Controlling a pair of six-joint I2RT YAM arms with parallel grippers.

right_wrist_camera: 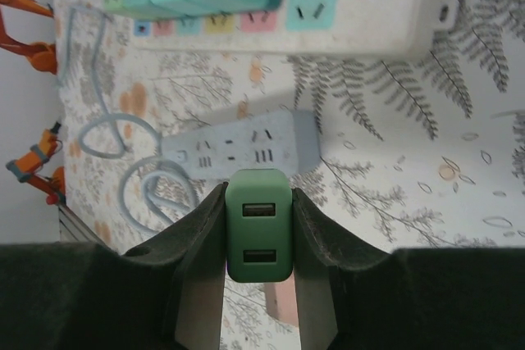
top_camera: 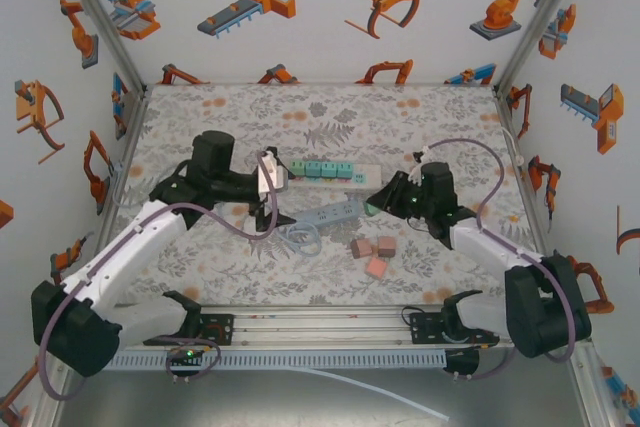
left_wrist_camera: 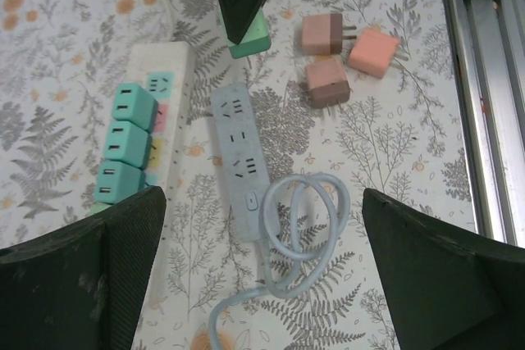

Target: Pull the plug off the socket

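Green plug (right_wrist_camera: 258, 235) sits pinched in your right gripper (right_wrist_camera: 258, 202), right by the grey strip's (right_wrist_camera: 238, 147) end; can't tell if the pins are out. Left gripper (left_wrist_camera: 262, 202) hangs wide open over the strip, so pull straight, slowly.

white power strip (left_wrist_camera: 164, 59) | 3 teal plugs (left_wrist_camera: 121, 143) in a row on it | 2 brown adapters (left_wrist_camera: 328, 81) and 1 pink adapter (left_wrist_camera: 374, 51) clustered, loose, on flowered tablecloth (left_wrist_camera: 394, 161) | robot stickers (top_camera: 250, 2) on walls
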